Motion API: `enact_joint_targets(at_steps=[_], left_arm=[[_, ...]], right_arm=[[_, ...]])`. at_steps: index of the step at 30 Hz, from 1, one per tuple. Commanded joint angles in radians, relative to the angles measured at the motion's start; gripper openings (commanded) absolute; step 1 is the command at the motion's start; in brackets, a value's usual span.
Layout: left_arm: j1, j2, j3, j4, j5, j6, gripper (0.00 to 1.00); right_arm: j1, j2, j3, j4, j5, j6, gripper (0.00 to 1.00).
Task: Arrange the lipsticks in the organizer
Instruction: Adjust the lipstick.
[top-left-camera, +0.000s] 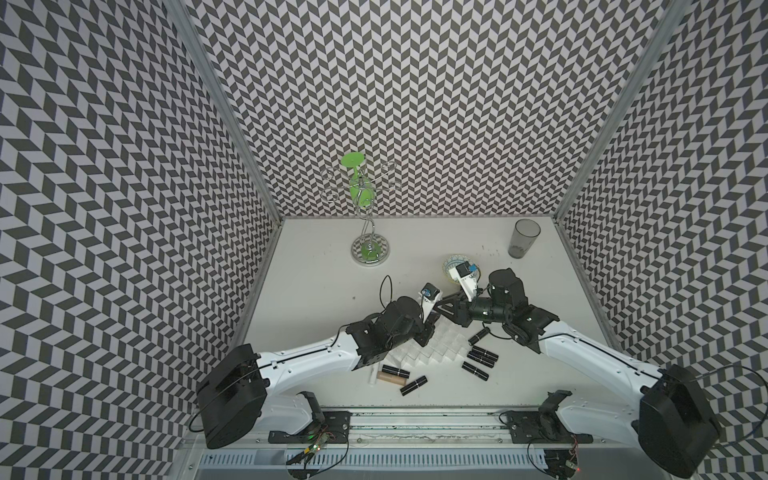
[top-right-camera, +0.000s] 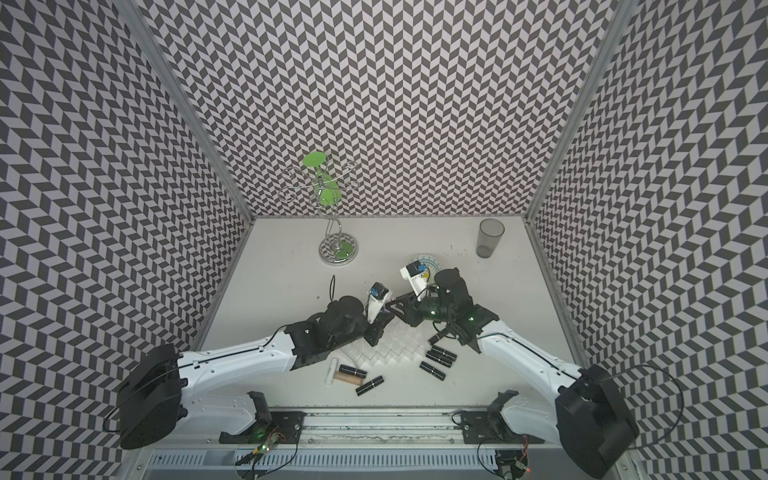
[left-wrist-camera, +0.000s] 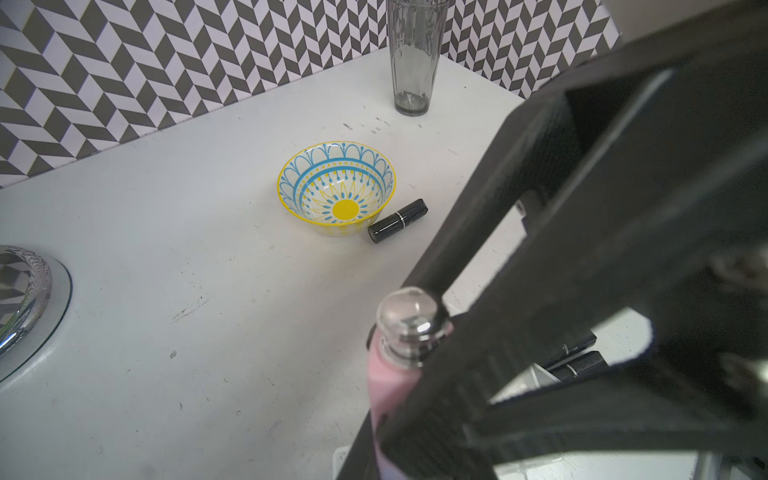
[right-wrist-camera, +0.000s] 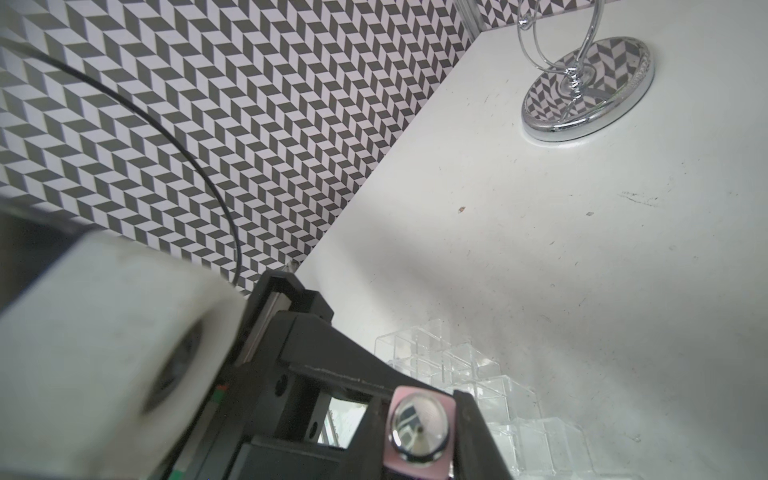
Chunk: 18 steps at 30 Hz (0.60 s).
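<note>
The pink lipstick (left-wrist-camera: 386, 374) with its shiny round cap is right up close, and both arms have hold of it. The right gripper (right-wrist-camera: 419, 432) has its jaws squeezed tight just under the cap, with the tube pinched between them. The left gripper (top-left-camera: 435, 312) has its jaws squeezed tight too, lower down on the same tube. The cap end points up. I cannot tell if the bottom end touches anything.

Just under the two grippers sits the organizer (top-left-camera: 432, 349). It is a clear box of little square cells in steps, in the middle of the white counter (top-left-camera: 324, 299). The grippers meet over its far edge.

On the robot's right of the organizer, four black lipsticks (top-left-camera: 484, 354) lie flat on the counter, close together. On its near left side, a black lipstick (top-left-camera: 395, 369) lies just beside the beige lipstick (top-left-camera: 391, 377), and the white lipstick (top-left-camera: 372, 374) lies at their end. Another black one (top-left-camera: 414, 385) lies a bit nearer the robot.

Farther back is a bowl (left-wrist-camera: 336, 187) with blue lines and a yellow middle. One more black tube (left-wrist-camera: 397, 220) lies flat right beside it. A tall grey cup (top-left-camera: 523, 239) stands near the far right corner. A shiny wire stand (top-left-camera: 371, 249) stands at the back on the left, with something green hanging on it
</note>
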Motion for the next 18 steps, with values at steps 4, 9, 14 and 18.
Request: enact_joint_targets(at_steps=[4,9,14,18], left_arm=[[-0.006,0.004,0.012,0.052,0.035,0.005,0.23],[-0.005,0.001,0.011,0.054,0.036,-0.003,0.76],[0.014,-0.049,-0.029,0.083,0.012,-0.045,1.00],[0.097,-0.130,-0.100,0.134,-0.024,-0.184,1.00]], right_arm=[[0.007,-0.007,-0.004,0.052,0.012,-0.024,0.12],[0.007,-0.056,-0.024,0.024,0.104,-0.034,0.07],[0.007,-0.120,-0.046,-0.080,0.354,-0.065,0.05],[0.009,-0.117,-0.060,-0.105,0.416,-0.071,0.04]])
